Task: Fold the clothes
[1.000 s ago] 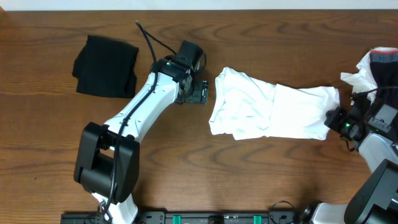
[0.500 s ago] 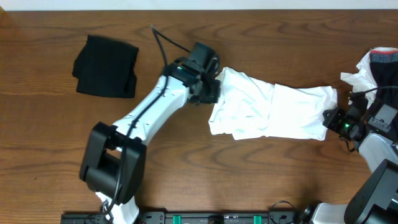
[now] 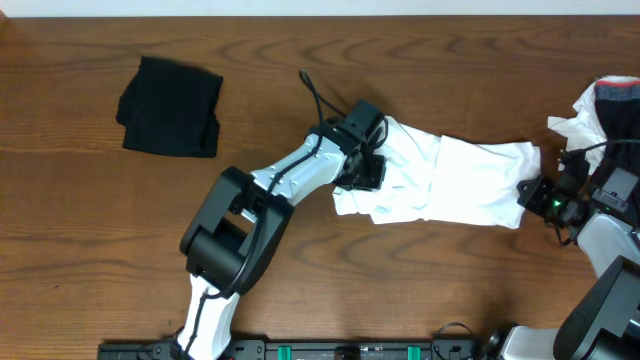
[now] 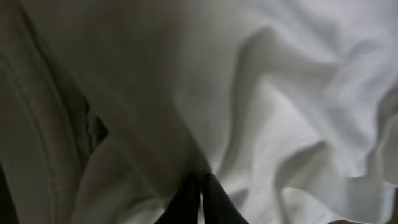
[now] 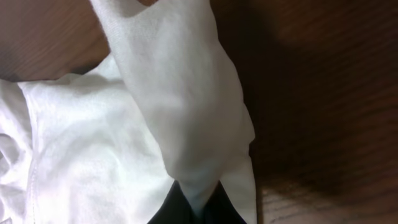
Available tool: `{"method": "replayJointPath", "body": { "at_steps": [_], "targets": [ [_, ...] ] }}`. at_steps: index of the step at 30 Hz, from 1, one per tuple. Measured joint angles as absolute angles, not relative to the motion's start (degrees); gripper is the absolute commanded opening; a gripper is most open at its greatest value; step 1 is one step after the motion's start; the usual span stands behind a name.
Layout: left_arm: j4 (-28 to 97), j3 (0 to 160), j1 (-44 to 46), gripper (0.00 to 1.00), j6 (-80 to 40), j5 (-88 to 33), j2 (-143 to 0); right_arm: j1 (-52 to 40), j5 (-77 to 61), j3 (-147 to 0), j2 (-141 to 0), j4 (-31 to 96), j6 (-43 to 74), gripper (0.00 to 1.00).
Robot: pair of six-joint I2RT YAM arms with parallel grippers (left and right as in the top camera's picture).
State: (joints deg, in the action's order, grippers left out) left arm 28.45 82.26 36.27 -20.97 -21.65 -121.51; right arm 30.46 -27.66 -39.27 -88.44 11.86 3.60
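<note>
White soft-fabric T-shirt (image 3: 450, 185) is gripped at both ends. The left hand (image 3: 366, 172) is closed, its dark fingertips (image 4: 184, 205) pressed together on a fold at the shirt's left end. The right hand (image 3: 530, 192) is closed on a strip of fabric at the right end. The shirt is stretched, crumpled, between the two hands, right of the middle of the brown wooden desk (image 3: 100, 230). A folded black garment (image 3: 170, 107) lies near the desk's far left corner, and a white-and-dark bundle (image 3: 605, 105) at its right edge.
</note>
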Motion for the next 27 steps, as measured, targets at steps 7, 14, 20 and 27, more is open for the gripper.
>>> {"method": "replayJointPath", "body": {
  "at_steps": [7,14,20,27],
  "targets": [
    [34.79,82.65,33.89,0.06,-19.25,-17.56,-120.95,30.46,-27.42,-39.27,-88.44,13.65,2.09,0.01],
    [36.42,82.83,29.71,0.06,-16.62,-16.14,-120.73,30.44,-28.6,-39.27,-88.44,14.0,0.93,0.01],
    [36.42,82.83,28.1,0.05,-15.16,-15.86,-120.73,29.1,-29.69,-39.29,-88.44,14.74,-2.0,0.01],
    [36.95,82.85,27.94,0.06,-13.04,-14.83,-120.64,28.14,-24.77,-40.86,-88.44,20.23,-6.42,0.01]
  ]
}}
